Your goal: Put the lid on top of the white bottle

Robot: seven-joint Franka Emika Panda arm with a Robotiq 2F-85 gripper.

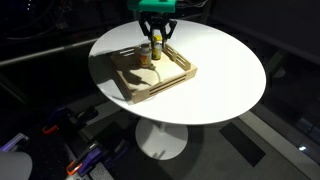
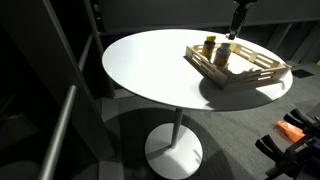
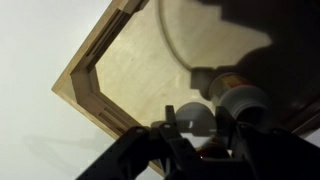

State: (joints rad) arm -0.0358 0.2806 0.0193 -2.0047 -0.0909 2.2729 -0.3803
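Note:
My gripper (image 3: 197, 120) hangs over the back of the wooden tray (image 3: 130, 70). Its two dark fingers are shut on the lid (image 3: 192, 116), a small round pale disc held between the tips. The white bottle (image 3: 240, 100) stands just beside the lid in the wrist view, with a brown band on its body. In both exterior views the gripper (image 1: 156, 38) (image 2: 234, 30) is above the two bottles in the tray. The white bottle (image 2: 224, 55) is the shorter one, next to the taller yellow-capped bottle (image 2: 209, 44).
The tray (image 1: 150, 85) lies on a round white pedestal table (image 1: 220, 70) and has raised wooden rims (image 2: 245, 78). Dark floor and clutter surround the table.

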